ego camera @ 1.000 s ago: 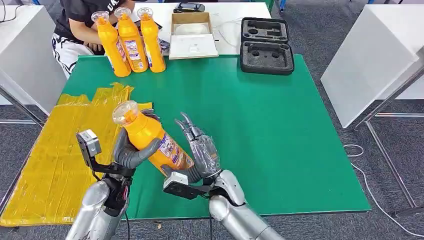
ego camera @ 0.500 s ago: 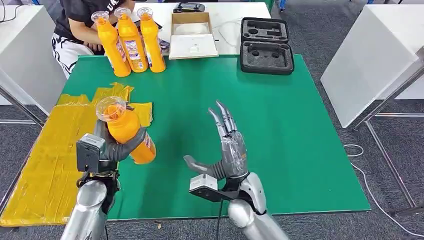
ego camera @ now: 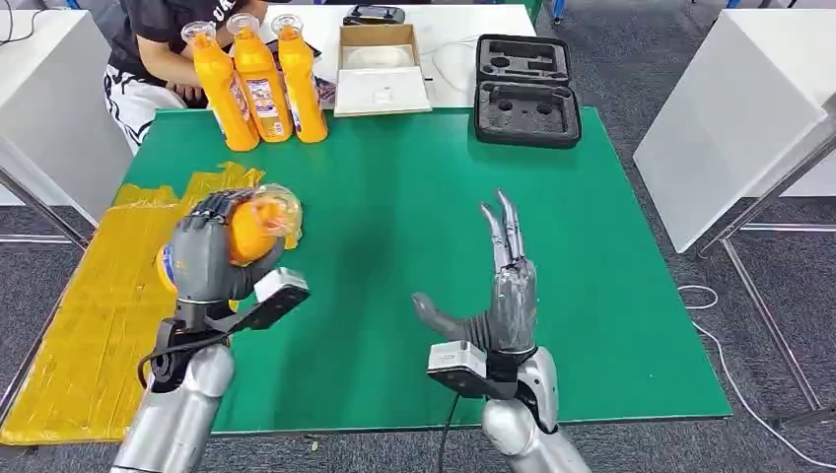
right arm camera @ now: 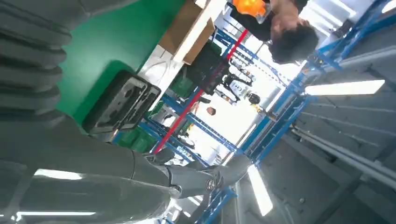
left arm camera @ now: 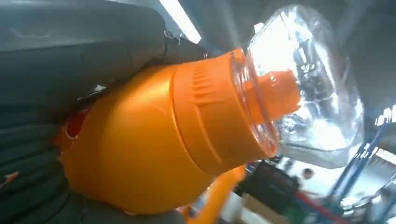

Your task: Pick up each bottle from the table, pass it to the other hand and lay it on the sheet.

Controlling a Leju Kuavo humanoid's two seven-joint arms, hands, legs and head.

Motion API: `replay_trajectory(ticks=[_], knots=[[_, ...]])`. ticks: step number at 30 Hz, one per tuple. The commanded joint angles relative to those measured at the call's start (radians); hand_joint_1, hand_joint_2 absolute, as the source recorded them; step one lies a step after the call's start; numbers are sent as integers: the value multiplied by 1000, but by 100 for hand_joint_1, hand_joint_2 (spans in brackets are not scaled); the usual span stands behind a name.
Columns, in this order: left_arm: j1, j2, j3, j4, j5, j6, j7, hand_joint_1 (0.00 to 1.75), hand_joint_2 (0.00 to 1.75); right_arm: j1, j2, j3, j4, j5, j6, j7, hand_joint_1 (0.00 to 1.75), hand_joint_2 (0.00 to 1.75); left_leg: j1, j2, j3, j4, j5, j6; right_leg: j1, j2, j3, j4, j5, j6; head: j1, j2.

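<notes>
Bottle (ego camera: pixel 258 219), orange with a clear cap, is held in the left hand (ego camera: pixel 209 258), whose fingers (ego camera: pixel 212 212) wrap closed around its body. The bottle is raised above the right side of the yellow sheet (ego camera: pixel 89 315), cap end turned toward the green table (ego camera: pixel 414 197). In the left wrist view the bottle's shoulder (left arm camera: pixel 154 135) lies close against the dark fingers and the clear cap sticks out away from them.

Right hand (ego camera: pixel 503 286) is empty. Its fingers (ego camera: pixel 505 225) stand upright and straight, thumb spread to the side, well apart from the bottle and above the green table.

Three more orange bottles (ego camera: pixel 258 79) stand upright together at the far corner of the table, beyond the sheet. A person (ego camera: pixel 148 49) sits just behind them. An open cardboard box (ego camera: pixel 380 69) and an open black case (ego camera: pixel 525 91) lie to the right of the standing bottles. White tables (ego camera: pixel 739 108) flank the green table on grey carpet.

Compared with half a second ago, the left hand has rolled over so its back faces the head camera and the bottle is turned more end-on. The right hand has moved further right.
</notes>
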Motion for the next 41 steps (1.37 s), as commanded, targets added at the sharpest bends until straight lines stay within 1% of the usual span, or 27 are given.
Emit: replay_trajectory(ticks=[1,2,3,4,6,8,9,10,11,13,14,15,16,18,19,21,27,30,31,33,34,35,36,37,38,40,41], knots=[[-192,38,-101,438,-346,32,122,171,175,-31,-42,-39,-34,-72,40,-18,0,175,0,-1,3,-1,0,-1,0,-2,4,0,-1,0,0,0],[-209,55,-125,476,-346,23,151,173,175,-27,-44,-38,-38,-82,52,-21,0,175,1,0,6,0,-1,-3,1,-2,7,0,-2,-1,0,0],[-231,66,-150,534,-346,39,178,175,175,-23,-41,-39,-40,-84,55,-27,0,175,0,0,3,-1,0,-2,0,-2,4,0,0,0,0,0],[-239,65,-144,561,-346,56,174,175,175,-21,-39,-40,-40,-83,55,-29,0,175,0,0,6,0,-1,-3,1,-3,7,0,-2,-1,0,0],[-242,64,-140,570,-346,63,170,175,175,-21,-39,-39,-40,-83,54,-30,0,175,0,1,4,-1,0,-2,0,-1,4,-1,-1,0,1,0],[-242,64,-140,570,-346,63,170,171,175,-21,-39,-39,-40,-83,54,-30,0,175,1,2,7,0,-2,-3,1,-1,8,0,-2,-1,0,0],[-250,75,-138,599,-346,6,183,171,175,-30,-38,-33,-33,-87,63,-33,0,175,1,2,4,0,-1,-2,1,-1,5,0,-1,0,0,0],[-271,103,-189,641,-346,5,243,166,175,-37,-37,-29,-27,-91,69,-32,0,175,0,2,4,0,-1,-2,1,-1,4,0,-1,0,0,0],[-294,114,-210,710,-346,12,272,164,175,-47,-38,-25,-17,-95,74,-30,0,175,1,3,7,1,-3,-3,1,0,7,0,-2,-1,0,0],[-314,109,-155,790,-342,27,244,169,175,-58,-44,-20,-7,-102,74,-27,0,175,0,3,3,0,-1,-2,0,1,4,0,0,0,1,0],[-317,113,-144,807,-337,25,240,168,175,-58,-46,-19,-6,-106,73,-28,0,175,1,5,6,0,-2,-3,1,2,6,0,-1,-1,0,0],[-327,118,-130,843,-346,24,247,171,175,-58,-49,-17,-6,-112,74,-29,0,175,0,5,4,0,-1,-2,1,2,4,0,0,0,0,0],[-332,120,-113,865,-346,26,249,171,175,-56,-51,-14,-6,-115,74,-29,0,175,1,5,6,1,-2,-3,1,2,7,0,-1,-1,0,0],[-336,129,-75,897,-343,25,253,175,175,-51,-56,-8,-11,-116,73,-29,0,175,1,4,3,0,-1,-2,1,1,3,0,0,0,0,0],[-337,139,-71,908,-346,28,270,175,175,-47,-58,-5,-15,-116,74,-27,0,175,1,4,6,0,-2,-3,2,2,6,0,-1,-1,0,0],[-339,162,-82,927,-346,22,316,175,175,-36,-55,-4,-23,-115,79,-21,0,175,1,6,5,1,-2,-3,2,3,6,0,-1,0,0,0],[-338,168,-81,927,-346,24,315,175,175,-34,-54,-3,-25,-114,79,-20,0,175,1,5,3,0,-1,-2,1,3,3,0,0,0,0,0],[-328,162,-32,918,-346,9,327,175,175,-22,-44,-10,-34,-100,94,-7,0,175,1,4,2,0,-1,-2,1,2,3,0,0,0,1,0],[-318,172,-28,909,-346,8,349,175,175,-13,-38,-13,-42,-91,107,-4,0,175,2,3,5,1,-3,-3,2,0,6,1,-2,-1,0,0],[-303,180,-10,893,-346,5,348,175,175,-11,-37,-9,-44,-84,122,2,0,175,1,3,2,0,-1,-1,1,1,2,0,0,0,0,0],[-294,181,0,883,-346,4,340,175,175,-12,-36,-7,-40,-82,129,5,0,175,2,5,8,2,-5,-4,2,2,9,1,-3,-1,1,0],[-289,182,1,876,-346,6,342,175,175,-15,-36,-6,-35,-82,131,5,0,175,1,4,3,0,-2,-2,1,2,4,0,-1,-1,0,0],[-286,181,1,871,-346,7,348,173,175,-18,-37,-3,-31,-82,134,5,0,175,1,4,5,1,-3,-3,1,2,6,1,-2,-1,1,0],[-276,173,21,859,-346,13,334,106,175,-22,-38,0,-23,-83,134,5,0,175,1,4,4,0,-2,-3,1,2,5,0,-1,-1,0,0],[-267,169,29,848,-346,23,324,0,175,-23,-39,3,-19,-84,134,3,0,175,1,3,2,0,-1,-2,1,1,3,0,0,0,1,0],[-253,150,78,839,-344,23,289,0,175,-24,-40,8,-11,-86,134,1,0,175,1,3,4,0,-2,-2,1,1,4,0,-1,-1,0,0],[-253,150,78,839,-344,23,289,0,175,-24,-40,8,-11,-86,134,1,0,175,1,2,2,0,-1,-2,1,1,3,0,-1,0,1,0]])
